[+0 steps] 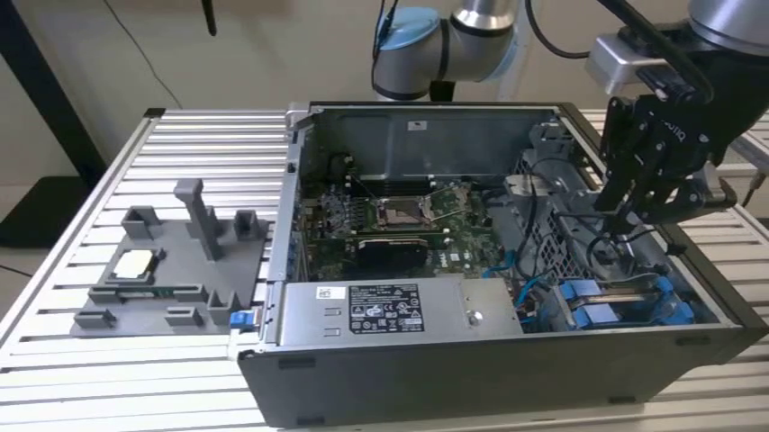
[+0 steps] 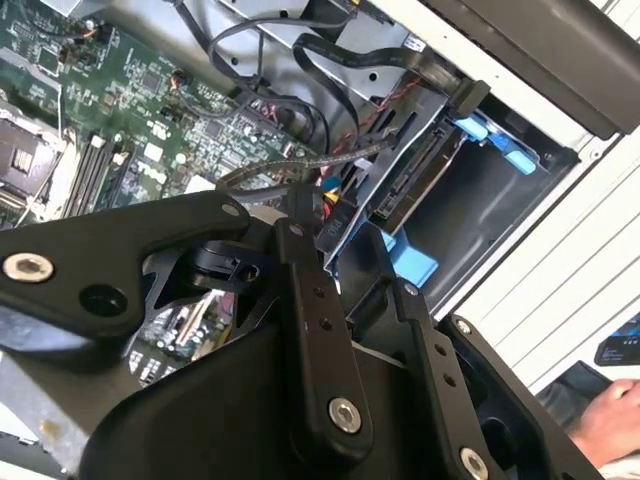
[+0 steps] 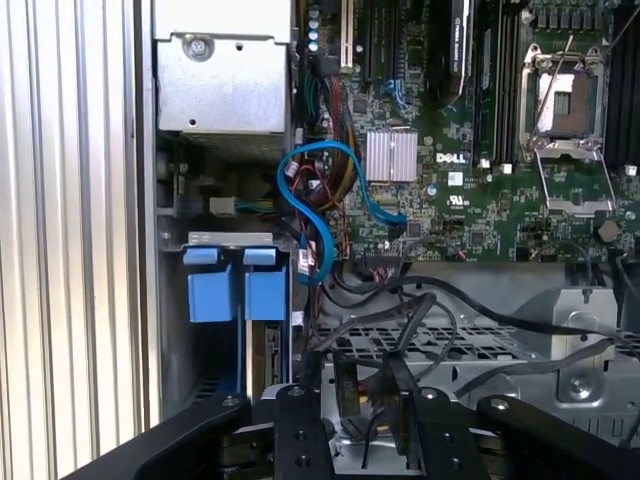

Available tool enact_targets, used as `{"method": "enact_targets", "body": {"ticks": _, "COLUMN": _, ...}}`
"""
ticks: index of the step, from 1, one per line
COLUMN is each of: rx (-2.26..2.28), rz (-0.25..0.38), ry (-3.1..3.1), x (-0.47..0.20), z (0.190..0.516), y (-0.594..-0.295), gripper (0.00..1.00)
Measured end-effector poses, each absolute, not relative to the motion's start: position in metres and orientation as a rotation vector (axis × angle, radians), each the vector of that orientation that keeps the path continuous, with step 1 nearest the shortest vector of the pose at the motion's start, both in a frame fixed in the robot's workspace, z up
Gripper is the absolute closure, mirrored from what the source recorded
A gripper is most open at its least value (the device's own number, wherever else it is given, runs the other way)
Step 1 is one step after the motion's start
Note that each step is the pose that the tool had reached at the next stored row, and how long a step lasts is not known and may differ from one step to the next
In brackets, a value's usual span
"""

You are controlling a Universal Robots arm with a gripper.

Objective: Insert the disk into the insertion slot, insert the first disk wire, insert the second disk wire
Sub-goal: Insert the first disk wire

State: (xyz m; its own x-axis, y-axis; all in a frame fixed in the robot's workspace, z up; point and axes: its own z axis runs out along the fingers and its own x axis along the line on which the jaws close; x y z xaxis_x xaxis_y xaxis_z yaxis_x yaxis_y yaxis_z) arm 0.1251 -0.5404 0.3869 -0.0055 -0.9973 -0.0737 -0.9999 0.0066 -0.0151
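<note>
The disk [image 1: 607,306] sits in the insertion slot [image 1: 703,310] at the case's front corner on the exterior view's right, its blue carrier tabs showing. In the first wrist view the disk [image 3: 235,292] is beside the slot's metal wall [image 3: 172,330]. The second wrist view has the disk [image 2: 420,175] edge-on inside the slot [image 2: 490,225]. My gripper [image 1: 615,216] hangs just above and behind the slot, inside the case. Its tips [image 2: 265,200] stand apart near a braided dark wire [image 2: 320,160]. A blue disk wire [image 3: 318,200] loops from the motherboard toward the disk.
A grey power-supply box [image 1: 397,310] fills the case's front. The motherboard [image 1: 397,216] lies at the case's middle, and loose black cables [image 3: 450,310] cross the perforated metal by the slot. A grey fixture tray [image 1: 168,270] stands on the slatted table at the exterior view's left.
</note>
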Motion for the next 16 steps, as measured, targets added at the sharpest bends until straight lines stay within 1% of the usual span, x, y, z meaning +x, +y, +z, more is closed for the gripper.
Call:
{"method": "enact_targets", "body": {"ticks": 4, "rx": -2.169, "rz": 0.064, "ry": 2.182, "x": 0.1252, "z": 0.3867, "y": -0.5407, "gripper": 0.64}}
{"method": "enact_targets", "body": {"ticks": 5, "rx": -2.169, "rz": 0.064, "ry": 2.182, "x": 0.1252, "z": 0.3868, "y": -0.5413, "gripper": 0.71}}
{"method": "enact_targets", "body": {"ticks": 12, "rx": -2.169, "rz": 0.064, "ry": 2.182, "x": 0.1254, "z": 0.3868, "y": -0.5439, "gripper": 0.71}}
{"method": "enact_targets", "body": {"ticks": 13, "rx": -2.169, "rz": 0.063, "ry": 2.182, "x": 0.1253, "z": 0.3867, "y": -0.5439, "gripper": 0.74}}
{"method": "enact_targets", "body": {"ticks": 14, "rx": -2.169, "rz": 0.064, "ry": 2.182, "x": 0.1254, "z": 0.3867, "y": -0.544, "gripper": 0.8}}
{"method": "enact_targets", "body": {"ticks": 16, "rx": -2.169, "rz": 0.064, "ry": 2.182, "x": 0.1254, "z": 0.3867, "y": -0.544, "gripper": 0.8}}
